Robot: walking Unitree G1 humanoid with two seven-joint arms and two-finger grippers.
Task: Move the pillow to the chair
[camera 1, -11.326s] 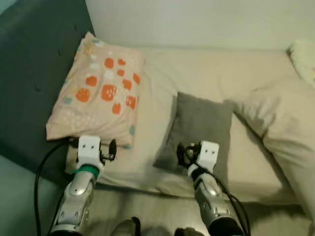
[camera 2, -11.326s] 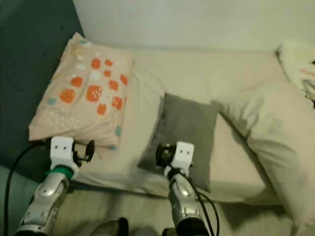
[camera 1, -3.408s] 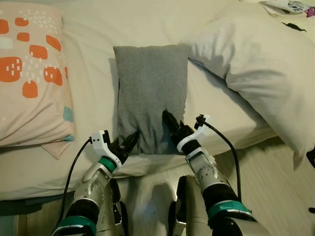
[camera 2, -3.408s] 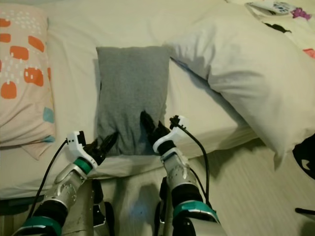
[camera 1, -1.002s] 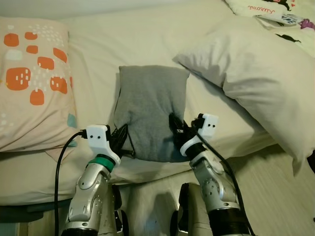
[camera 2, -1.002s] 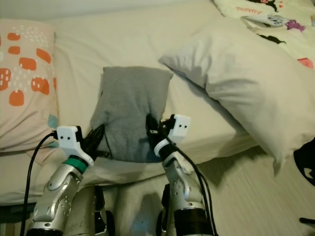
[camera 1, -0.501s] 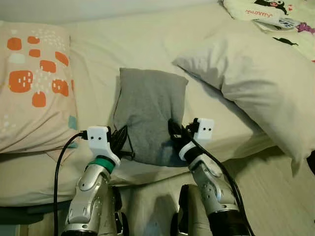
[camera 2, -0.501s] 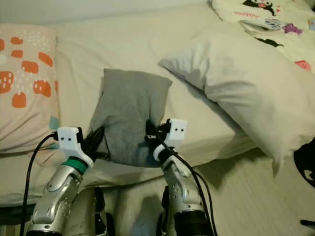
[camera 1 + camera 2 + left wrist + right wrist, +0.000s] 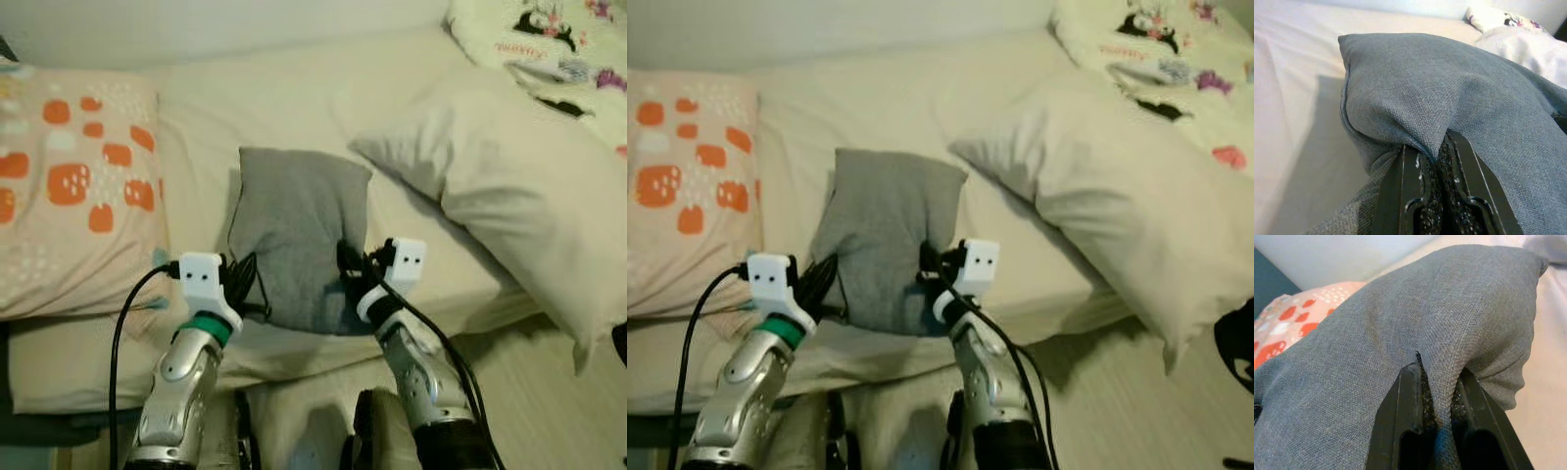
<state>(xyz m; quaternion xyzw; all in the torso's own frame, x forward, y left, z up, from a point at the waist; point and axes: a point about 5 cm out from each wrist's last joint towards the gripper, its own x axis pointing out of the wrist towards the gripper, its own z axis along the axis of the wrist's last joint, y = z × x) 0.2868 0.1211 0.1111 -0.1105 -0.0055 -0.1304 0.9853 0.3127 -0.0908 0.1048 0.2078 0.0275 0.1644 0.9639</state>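
Bed (image 9: 294, 88), cream-sheeted, across most of the head frames, edge running along the lower third. Large cream pillow (image 9: 500, 186) at right of frame, lying slantwise. Patterned bedding (image 9: 1146, 49) in the upper right corner. Orange-spotted pillow (image 9: 78, 186) at left of frame, flat on the sheet. Pale floor (image 9: 1136, 392) at lower right.

Grey pillow (image 9: 299, 230), the task's thing, at frame centre, held up above the bed between the spotted pillow and the cream one, near end at the mattress edge and gathered by both grippers. No chair to be made out in any frame.

Left gripper (image 9: 1432, 161) at lower centre-left, closed tight on a pinched fold of grey fabric at the near left corner. Right gripper (image 9: 1437, 391) at lower centre, likewise clamped narrow on a ridge of fabric at the near right corner. In both wrist frames, only a thin pleat of cover between the black fingers, no filling visibly caught.

Judged stage: grasp and lift made, carry under way.

Risks, as judged: cloth-only pinch liable to slip out under the pillow's weight; uneven lift between arms likely to twist the pillow and tear one hold loose; far end may drag across the sheet, or snag the cream pillow's near corner just beside it; hanging pillow apt to block the downward view while walking.
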